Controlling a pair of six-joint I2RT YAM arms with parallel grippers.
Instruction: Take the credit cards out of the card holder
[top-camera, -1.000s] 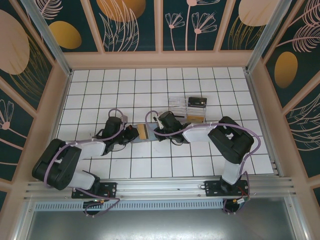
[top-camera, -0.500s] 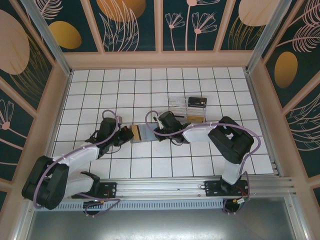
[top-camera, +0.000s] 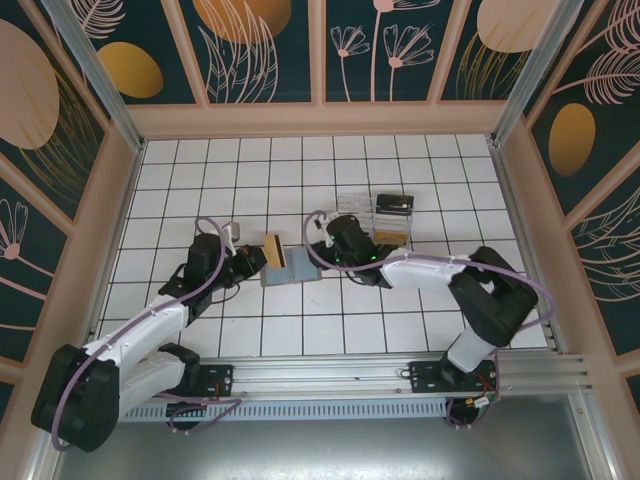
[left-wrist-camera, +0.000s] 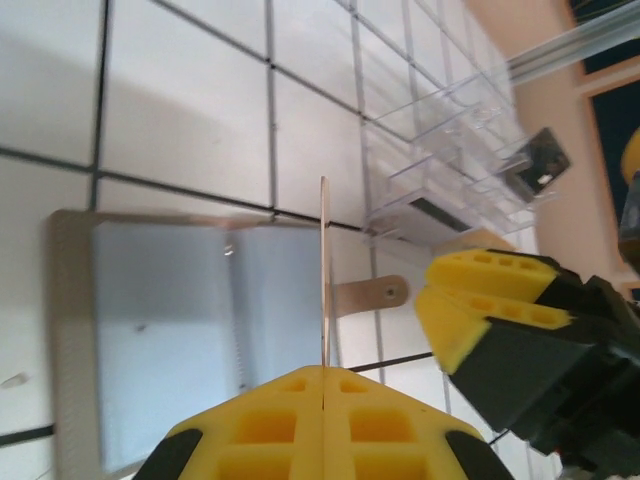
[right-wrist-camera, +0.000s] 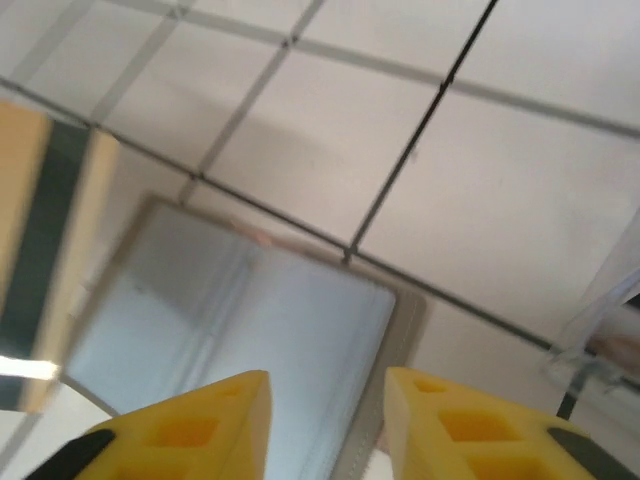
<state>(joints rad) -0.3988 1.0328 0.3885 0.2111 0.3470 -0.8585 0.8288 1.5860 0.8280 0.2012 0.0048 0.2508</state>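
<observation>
You held the tan-gold card (top-camera: 271, 248) pinched in your left gripper (left-wrist-camera: 323, 400), clear of the seemingly emptied card holder (left-wrist-camera: 170, 320), your right gripper (right-wrist-camera: 328, 395) hanging above it with jaws apart

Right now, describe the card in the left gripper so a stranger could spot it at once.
On the white tiled table, find the flat grey bifold card holder lying open. At its left edge the left gripper pinches a thin tan-gold card with a dark stripe. It alone is gripped; other cards sit at the clear plastic tray.
</observation>
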